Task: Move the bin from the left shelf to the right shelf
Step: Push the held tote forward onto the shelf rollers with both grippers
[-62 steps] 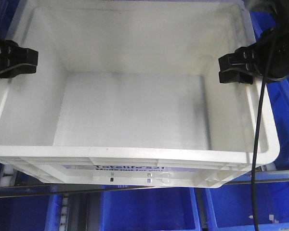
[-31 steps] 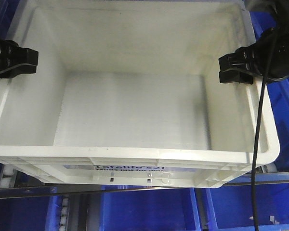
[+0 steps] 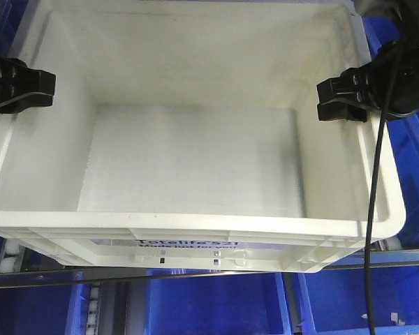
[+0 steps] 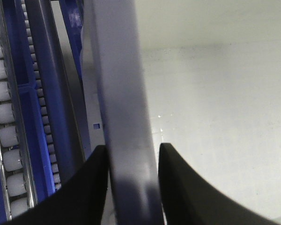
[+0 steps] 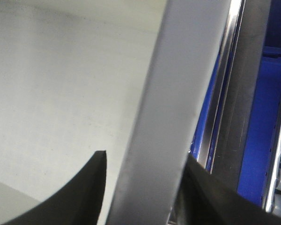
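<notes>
- At my far left, the wrist view shows a roller track with white rollers, running beside the blue frame
- My left gripper is closed on the left rim of the bin; in the wrist view the gripper has one black finger on the outer side of the rim and one on the inner side, both touching it
- The bin is white and has nothing inside; it fills the middle of the front view, between my two grippers, with its black print on the near wall
- Under the bin and around it I see blue bins
- My right gripper is closed on the right rim in the same way, one finger inside and one outside
- A black cable hangs down from my right arm, across the right corner of the bin
</notes>
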